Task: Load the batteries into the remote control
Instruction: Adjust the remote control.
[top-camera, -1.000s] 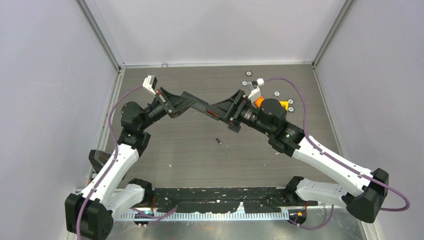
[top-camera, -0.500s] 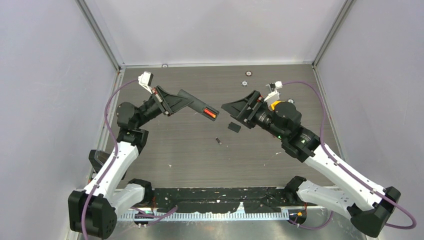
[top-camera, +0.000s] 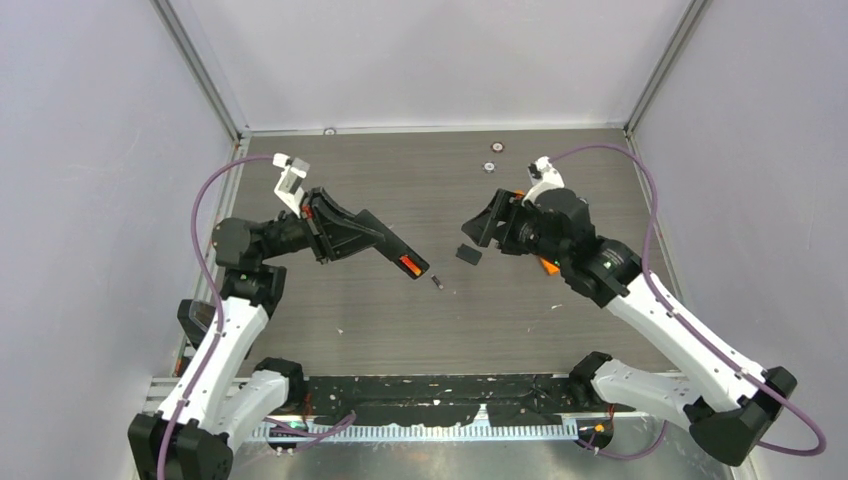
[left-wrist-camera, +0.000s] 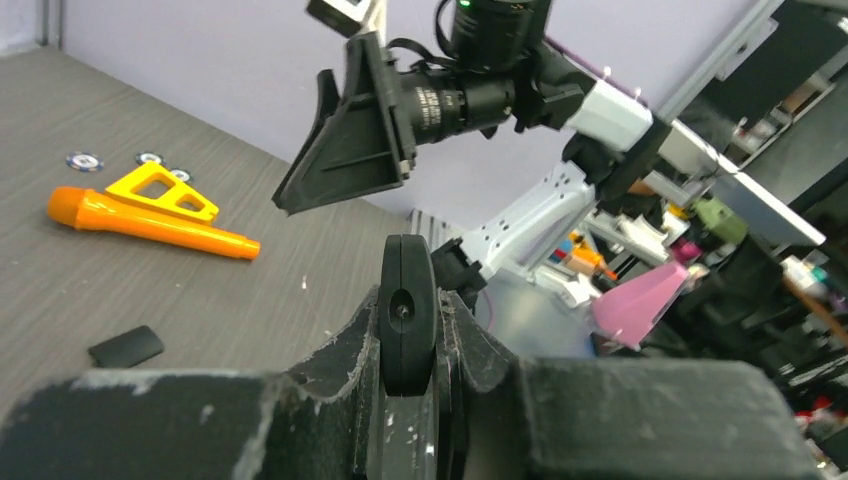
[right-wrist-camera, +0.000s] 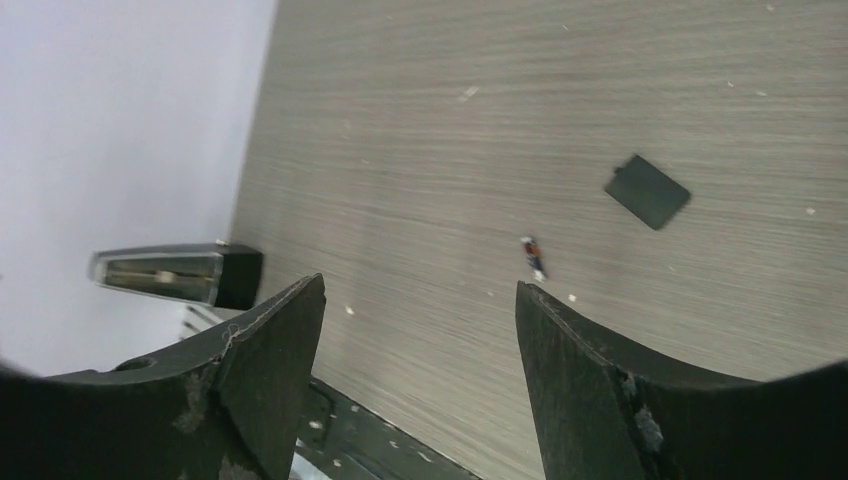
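My left gripper (top-camera: 375, 238) is shut on the black remote control (top-camera: 395, 250) and holds it above the table, tilted down to the right. A red-orange battery (top-camera: 408, 265) shows in its open end. In the left wrist view the remote's end (left-wrist-camera: 407, 310) is clamped between my fingers. A small dark battery with a pale end (top-camera: 437, 281) lies on the table just beyond the remote's tip; it also shows in the right wrist view (right-wrist-camera: 533, 254). My right gripper (top-camera: 478, 230) is open and empty, off to the right (right-wrist-camera: 420, 285).
A flat black cover piece (top-camera: 467, 254) lies on the table between the grippers (right-wrist-camera: 648, 191). An orange flashlight (left-wrist-camera: 150, 225) and a yellow triangular frame (left-wrist-camera: 165, 192) lie at the far right, mostly under the right arm. Small round discs (top-camera: 491, 168) lie at the back.
The two grippers met at the remote, then parted. The black cover now lies on the table. My left gripper swung the remote down and nearer; my right gripper drew back to the right, open.
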